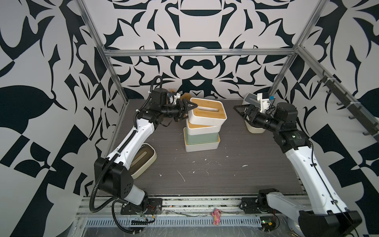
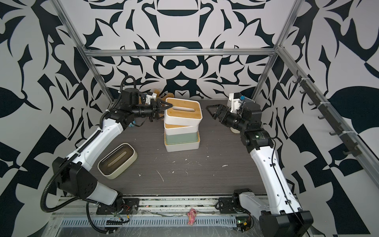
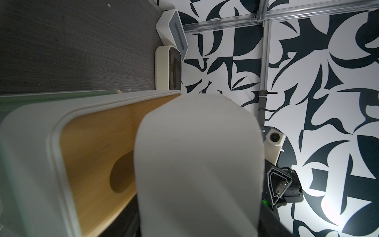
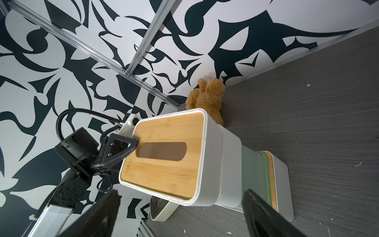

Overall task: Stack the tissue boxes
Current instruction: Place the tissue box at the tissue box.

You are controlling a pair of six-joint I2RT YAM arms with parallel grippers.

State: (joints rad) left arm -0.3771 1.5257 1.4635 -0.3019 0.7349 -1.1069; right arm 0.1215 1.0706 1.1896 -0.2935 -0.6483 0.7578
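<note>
Three-box stack [image 1: 202, 136] done mid-desk, top box [image 1: 207, 112] tilted on it with left tool [image 1: 187, 111] clamped on its short end, right tool [image 1: 241, 112] wide open and empty; left: near cream box [image 2: 118, 161] by left edge, far cream box [image 3: 166, 69] and grey-lid box [image 3: 174, 30] at far right corner.

No legible text, labels, brands or numbers anywhere.
</note>
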